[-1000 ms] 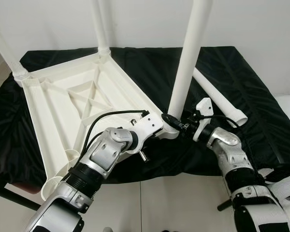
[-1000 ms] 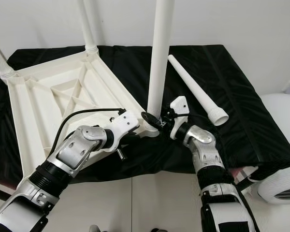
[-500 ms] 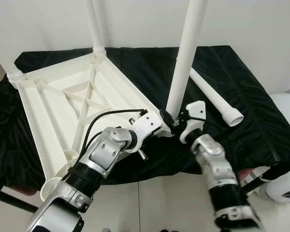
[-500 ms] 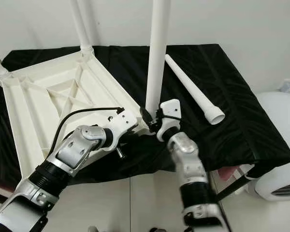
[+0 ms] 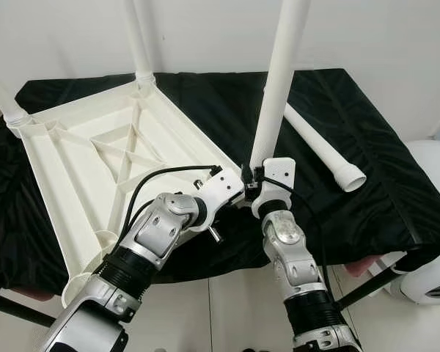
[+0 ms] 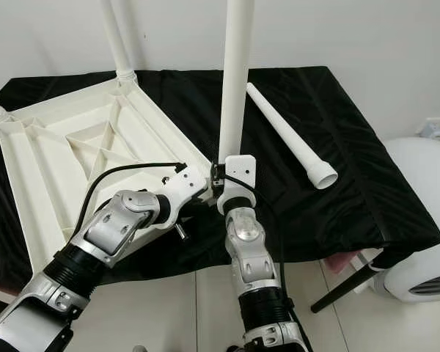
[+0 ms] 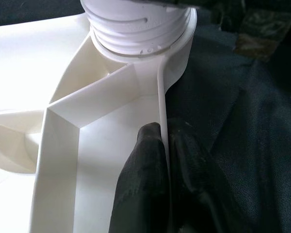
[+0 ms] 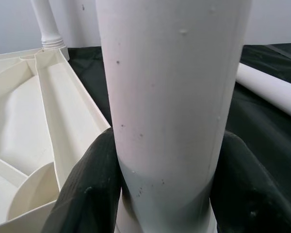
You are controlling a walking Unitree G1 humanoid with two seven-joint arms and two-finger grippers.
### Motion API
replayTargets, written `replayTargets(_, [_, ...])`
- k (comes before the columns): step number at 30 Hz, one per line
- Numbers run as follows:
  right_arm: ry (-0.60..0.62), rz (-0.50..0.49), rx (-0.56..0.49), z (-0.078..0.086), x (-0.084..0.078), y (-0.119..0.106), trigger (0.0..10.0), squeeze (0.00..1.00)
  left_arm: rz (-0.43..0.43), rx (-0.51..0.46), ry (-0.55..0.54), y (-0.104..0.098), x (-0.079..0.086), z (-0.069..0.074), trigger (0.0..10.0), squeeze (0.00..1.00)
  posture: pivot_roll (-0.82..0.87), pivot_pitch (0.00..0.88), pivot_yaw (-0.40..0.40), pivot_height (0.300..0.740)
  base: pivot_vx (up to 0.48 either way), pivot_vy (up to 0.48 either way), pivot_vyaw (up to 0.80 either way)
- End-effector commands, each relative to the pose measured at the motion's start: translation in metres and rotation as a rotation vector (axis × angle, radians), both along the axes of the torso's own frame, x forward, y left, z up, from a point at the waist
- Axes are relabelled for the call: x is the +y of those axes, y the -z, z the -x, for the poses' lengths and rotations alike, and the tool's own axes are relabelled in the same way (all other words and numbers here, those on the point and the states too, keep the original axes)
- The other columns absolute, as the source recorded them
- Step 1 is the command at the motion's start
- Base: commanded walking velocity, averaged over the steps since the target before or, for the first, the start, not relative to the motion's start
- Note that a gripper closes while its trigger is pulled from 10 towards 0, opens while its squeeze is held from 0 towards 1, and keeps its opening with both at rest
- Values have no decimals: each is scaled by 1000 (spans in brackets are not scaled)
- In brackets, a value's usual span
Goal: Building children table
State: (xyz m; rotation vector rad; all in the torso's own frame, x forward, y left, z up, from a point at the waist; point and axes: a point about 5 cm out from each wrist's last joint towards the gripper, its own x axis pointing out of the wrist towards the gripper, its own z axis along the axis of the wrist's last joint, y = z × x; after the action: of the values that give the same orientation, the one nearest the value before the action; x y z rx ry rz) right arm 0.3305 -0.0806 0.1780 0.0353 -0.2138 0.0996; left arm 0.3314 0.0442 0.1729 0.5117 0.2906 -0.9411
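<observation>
The white table top [image 5: 95, 161] lies upside down on a black cloth. At its near corner a white leg [image 5: 279, 73] stands upright in the socket. My right gripper [image 5: 254, 176] is shut on this leg just above the threaded base, its black fingers [image 8: 87, 194] wrapping both sides. My left gripper [image 5: 237, 196] is shut on the table's thin rim [image 7: 161, 97] right beside that socket, one finger [image 7: 140, 170] on each side of the wall. Two more legs [image 5: 136, 37] stand at the far corners.
A loose white leg [image 5: 323, 150] lies on the black cloth [image 5: 367, 110] to the right of the table top. A white rounded appliance [image 5: 436, 279] stands on the floor at the far right. The cloth's front edge runs just below my grippers.
My right forearm has swung from the right to straight below the leg, turning the gripper around the leg while still holding it. The left gripper kept its hold on the rim.
</observation>
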Motion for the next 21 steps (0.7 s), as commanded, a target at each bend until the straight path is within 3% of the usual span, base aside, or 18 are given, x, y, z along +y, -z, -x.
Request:
replayTargets(1, [-16, -63, 49, 5, 15, 6, 0, 0, -18, -13, -5, 1, -1, 0, 10000, 0, -96, 138, 36, 740, 0, 0, 0])
replayTargets(2, [-7, -75, 68, 4, 12, 7, 7176, 0, -19, -14, -8, 1, 0, 0, 10000, 0, -97, 138, 35, 740, 0, 0, 0])
replayTargets(3, [3, -67, 73, 5, 11, 7, 10000, 0, -20, -14, -9, 1, 1, 0, 10000, 0, -99, 140, 37, 740, 0, 0, 0])
replayTargets(6, [-6, -56, 70, 5, 10, 8, 10000, 0, -22, -13, -10, 1, 1, 0, 10000, 0, -102, 141, 39, 740, 0, 0, 0])
replayTargets(7, [-24, -54, 62, 6, 9, 7, 10000, 1000, -22, -12, -9, 1, 1, 0, 10000, 0, -104, 142, 39, 740, 0, 0, 0])
replayTargets(20, [-136, 24, 55, 1, -20, 9, 10000, 1000, -18, -13, -6, 0, -1, 0, 10000, 0, -103, 149, 38, 740, 0, 0, 0])
replayTargets(21, [-171, 55, 44, -3, -33, 8, 10000, 1000, -18, -12, -7, 1, 0, 0, 10000, 0, -101, 153, 39, 740, 0, 0, 0])
